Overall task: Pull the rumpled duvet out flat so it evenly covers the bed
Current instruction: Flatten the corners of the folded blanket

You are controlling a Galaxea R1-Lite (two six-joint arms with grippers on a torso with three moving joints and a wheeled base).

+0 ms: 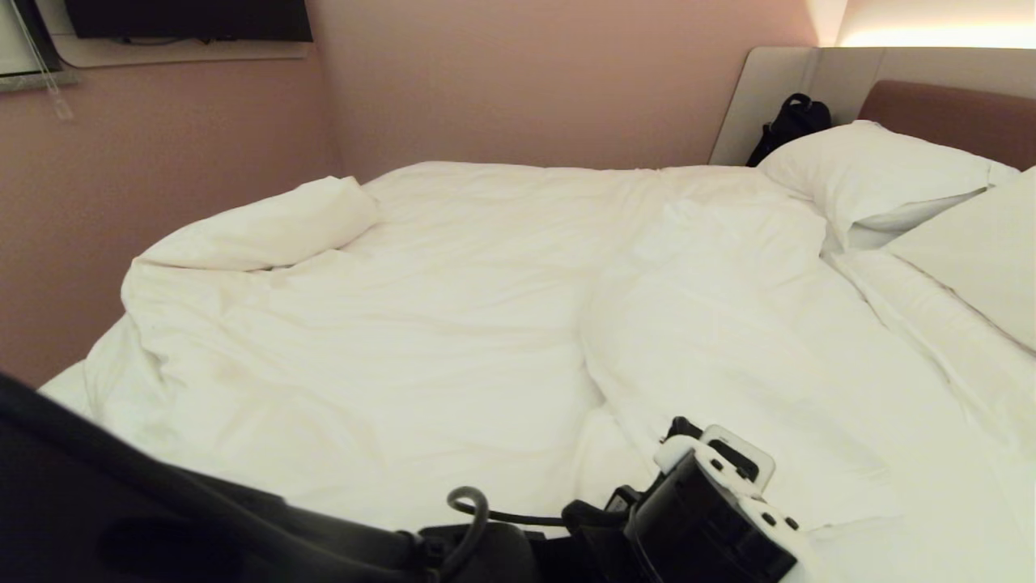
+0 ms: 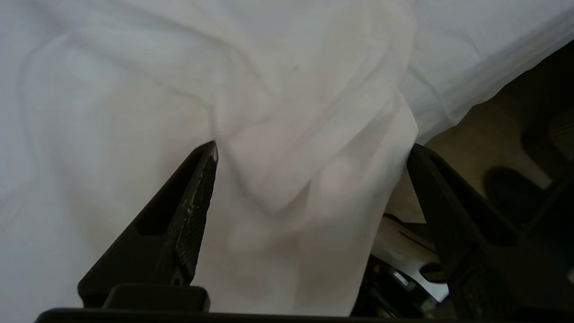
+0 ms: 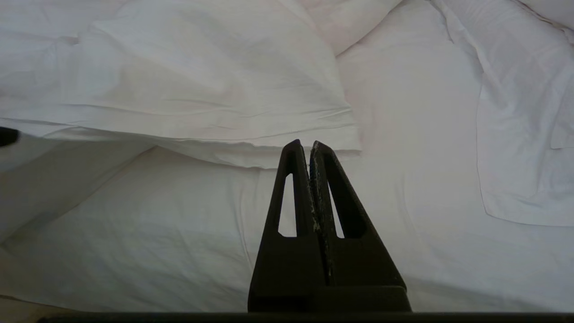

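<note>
Left gripper [image 2: 314, 152] is standing wide, straddling a hanging fold of the duvet [image 2: 287, 134] at the bed's near edge; right gripper [image 3: 309, 146] is resting pinched shut, empty.

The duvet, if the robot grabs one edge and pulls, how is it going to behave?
The duvet looks floppy: it lies in soft folds, one corner rolled over. It would probably drape and bunch rather than slide flat. Puffy, so likely light for its bulk, yet it covers most of the bed.
</note>
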